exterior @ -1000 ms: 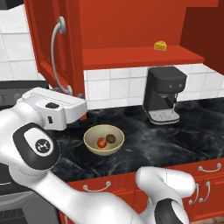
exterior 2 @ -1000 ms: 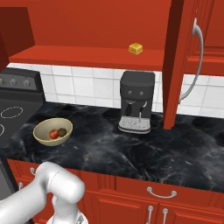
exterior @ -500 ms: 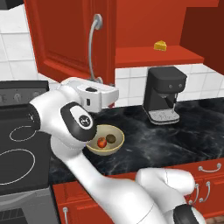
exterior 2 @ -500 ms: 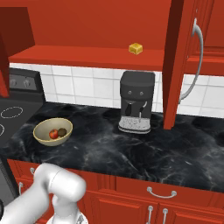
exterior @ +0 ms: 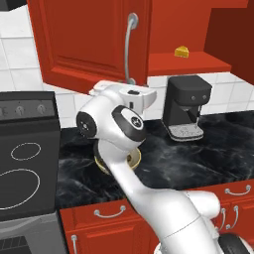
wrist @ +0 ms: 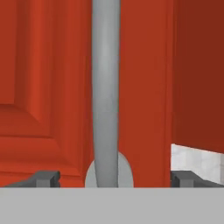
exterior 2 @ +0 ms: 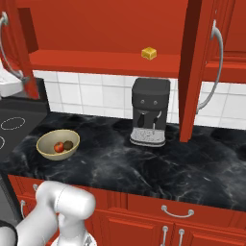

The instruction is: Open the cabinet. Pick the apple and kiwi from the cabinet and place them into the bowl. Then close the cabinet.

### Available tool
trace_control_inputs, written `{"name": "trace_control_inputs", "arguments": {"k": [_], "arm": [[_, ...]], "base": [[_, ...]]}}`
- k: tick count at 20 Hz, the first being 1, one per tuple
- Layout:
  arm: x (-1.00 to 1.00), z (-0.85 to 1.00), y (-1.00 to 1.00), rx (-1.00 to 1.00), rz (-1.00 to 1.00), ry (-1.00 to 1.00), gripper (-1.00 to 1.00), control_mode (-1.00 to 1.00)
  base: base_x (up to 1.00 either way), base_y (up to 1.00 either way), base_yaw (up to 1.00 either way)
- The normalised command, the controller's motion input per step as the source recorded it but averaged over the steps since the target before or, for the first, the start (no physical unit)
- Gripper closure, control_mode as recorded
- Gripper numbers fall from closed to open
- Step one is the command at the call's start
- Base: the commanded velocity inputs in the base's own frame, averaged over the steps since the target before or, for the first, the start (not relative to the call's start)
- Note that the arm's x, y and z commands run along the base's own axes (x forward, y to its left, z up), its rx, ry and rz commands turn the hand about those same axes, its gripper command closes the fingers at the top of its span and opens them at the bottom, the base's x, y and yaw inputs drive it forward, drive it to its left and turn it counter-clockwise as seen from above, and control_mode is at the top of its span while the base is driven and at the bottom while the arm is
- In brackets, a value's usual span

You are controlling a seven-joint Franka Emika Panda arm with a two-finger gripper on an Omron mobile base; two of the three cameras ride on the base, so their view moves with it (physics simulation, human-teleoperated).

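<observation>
The cabinet (exterior 2: 110, 29) stood open across the top of the kitchen, its left door (exterior: 89, 44) swung partly inward in the left base view and its right door (exterior 2: 194, 72) standing edge-on in the right base view, each carrying a long silver bar handle (exterior: 129, 49). Below it ran the black marbled counter (exterior 2: 144, 168), with red lower drawers (exterior 2: 178, 216) under it and a black stove (exterior: 25, 168) to the left. The white arm (exterior: 119, 149) rose over the counter and reached up to the foot of the left door. A black coffee machine (exterior 2: 150, 111) stood on the counter against the tiled wall, under the cabinet shelf. The bowl (exterior 2: 58, 144) sat on the counter left of the coffee machine, well apart from it; in the left base view the arm hid most of it. The gripper (wrist: 113, 178) faced the left door head-on, its two fingertips (wrist: 46, 178) spread wide to either side of the handle's lower end, touching neither side, so the hand was open and held nothing. A yellow cheese wedge (exterior 2: 149, 53) lay on the cabinet shelf. The apple (exterior 2: 59, 147) and the kiwi (exterior 2: 68, 145) lay side by side in the bowl, touching or nearly so.
</observation>
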Motion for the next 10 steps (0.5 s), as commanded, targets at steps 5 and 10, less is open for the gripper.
{"name": "trace_control_inputs", "arguments": {"k": [5,10], "arm": [[1.0,0.0,-0.02,0.05,0.03,0.02,-1.0,-1.0],[1.0,0.0,0.0,0.07,0.03,0.04,-1.0,-1.0]], "base": [[0.0,0.0,0.0],[0.0,0.0,0.0]]}}
